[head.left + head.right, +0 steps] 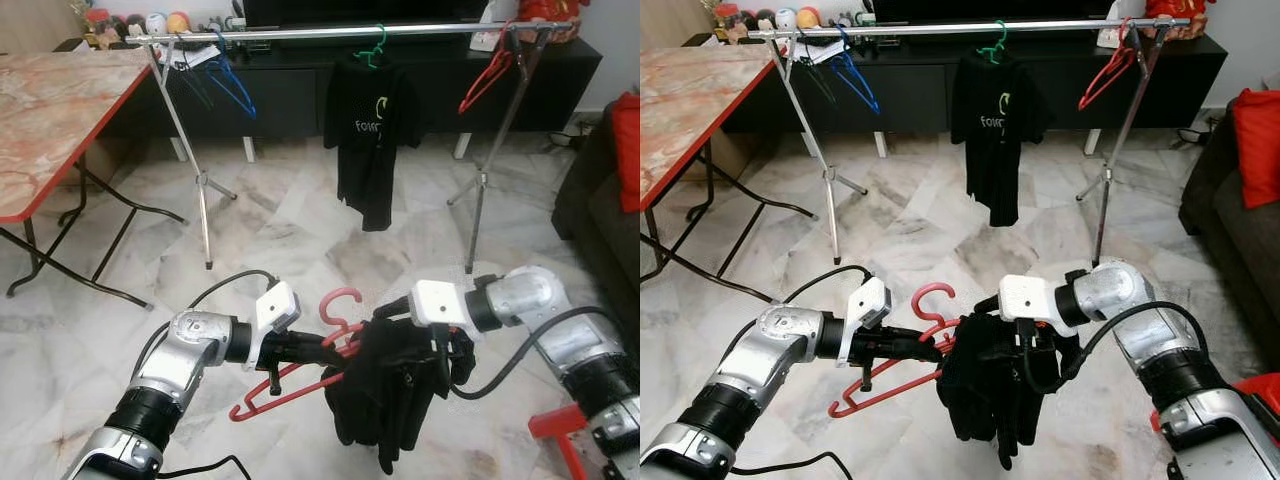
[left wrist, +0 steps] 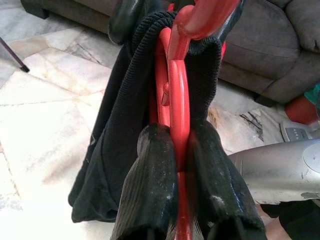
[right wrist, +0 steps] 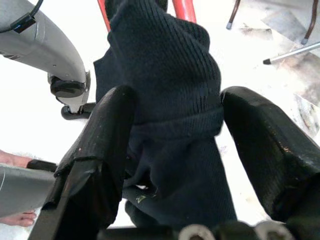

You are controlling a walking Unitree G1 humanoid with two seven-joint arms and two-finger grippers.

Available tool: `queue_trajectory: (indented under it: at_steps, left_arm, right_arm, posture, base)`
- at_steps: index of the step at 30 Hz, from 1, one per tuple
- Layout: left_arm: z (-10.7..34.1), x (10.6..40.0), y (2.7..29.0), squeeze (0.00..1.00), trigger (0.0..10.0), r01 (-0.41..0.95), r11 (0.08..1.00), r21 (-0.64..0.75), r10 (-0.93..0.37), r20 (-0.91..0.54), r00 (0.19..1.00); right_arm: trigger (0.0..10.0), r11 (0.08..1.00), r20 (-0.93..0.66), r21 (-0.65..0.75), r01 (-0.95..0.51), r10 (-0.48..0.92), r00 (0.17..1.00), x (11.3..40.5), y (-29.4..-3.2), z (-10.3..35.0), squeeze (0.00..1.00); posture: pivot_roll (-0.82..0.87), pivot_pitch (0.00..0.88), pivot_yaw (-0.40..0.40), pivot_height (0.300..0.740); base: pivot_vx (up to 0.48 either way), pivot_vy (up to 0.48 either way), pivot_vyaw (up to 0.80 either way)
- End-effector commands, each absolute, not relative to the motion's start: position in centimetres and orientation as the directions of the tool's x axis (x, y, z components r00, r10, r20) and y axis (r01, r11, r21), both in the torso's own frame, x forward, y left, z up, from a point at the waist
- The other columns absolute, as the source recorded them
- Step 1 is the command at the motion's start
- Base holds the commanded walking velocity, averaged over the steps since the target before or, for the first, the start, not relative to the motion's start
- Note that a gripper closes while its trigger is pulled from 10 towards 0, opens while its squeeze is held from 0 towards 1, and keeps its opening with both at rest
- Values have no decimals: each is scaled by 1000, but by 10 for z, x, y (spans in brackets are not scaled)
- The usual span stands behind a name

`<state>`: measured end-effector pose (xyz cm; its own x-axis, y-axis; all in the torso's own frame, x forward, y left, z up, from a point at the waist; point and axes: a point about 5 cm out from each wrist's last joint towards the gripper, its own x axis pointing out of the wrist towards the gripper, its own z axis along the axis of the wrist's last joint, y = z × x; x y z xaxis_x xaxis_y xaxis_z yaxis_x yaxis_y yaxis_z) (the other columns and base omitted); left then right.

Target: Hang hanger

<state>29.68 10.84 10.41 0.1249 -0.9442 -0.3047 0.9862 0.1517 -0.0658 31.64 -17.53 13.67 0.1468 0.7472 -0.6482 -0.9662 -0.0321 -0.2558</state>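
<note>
**Red hanger with dark garment held low before the clothes rail**

Left gripper (image 1: 318,350), extended from the silver left arm, has its two black fingers (image 2: 150,185) pressed together on the red plastic hanger (image 1: 290,380), gripping the shaft just below the hook. A dark knitted garment (image 1: 385,395) is draped over the hanger and hangs toward the pale marble floor (image 1: 280,230). Right gripper (image 1: 450,355) meets the garment from the opposite side; its fingers (image 3: 100,145) stand apart with the knit fabric bunched between them. Well beyond, a silver metal clothes rail (image 1: 340,32) on tripod legs carries a black printed T-shirt on a green hanger (image 1: 372,130), a blue hanger (image 1: 230,85) and a second red hanger (image 1: 487,78). A marble-patterned folding table with red edge (image 1: 60,110) stands to the left.
</note>
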Motion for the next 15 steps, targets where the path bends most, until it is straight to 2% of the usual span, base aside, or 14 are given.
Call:
queue_trajectory:
  at_steps: [1, 6, 8, 9, 15]
  left_arm:
    - [113, 298, 104, 0, 10000, 992, 126, -27, -950, -290, 113]
    - [114, 298, 103, 0, 10000, 992, 127, -24, -951, -288, 115]
    - [114, 299, 103, 0, 10000, 991, 129, -23, -950, -289, 117]
    - [114, 299, 103, 0, 10000, 991, 130, -23, -950, -289, 118]
    - [113, 298, 104, 0, 10000, 991, 131, -23, -950, -289, 119]
  right_arm:
    - [10000, -52, -657, -250, -967, 743, 130, 317, -174, 136, 0]
    - [10000, -72, -679, -237, -969, 725, 113, 315, -175, 130, 0]
    - [2275, -73, -689, -239, -968, 715, 116, 315, -176, 128, 0]
    - [0, -72, -690, -239, -968, 715, 117, 316, -176, 128, 0]
    - [0, -78, -691, -229, -970, 715, 105, 315, -175, 126, 0]
  posture:
    - [-78, 79, 49, 740]
    - [-77, 76, 48, 740]
    - [-75, 75, 47, 740]
    - [-75, 75, 47, 740]
    - [-73, 74, 47, 740]
  base:
    - [0, 0, 0]
    - [0, 0, 0]
    - [0, 0, 0]
    - [0, 0, 0]
    - [0, 0, 0]
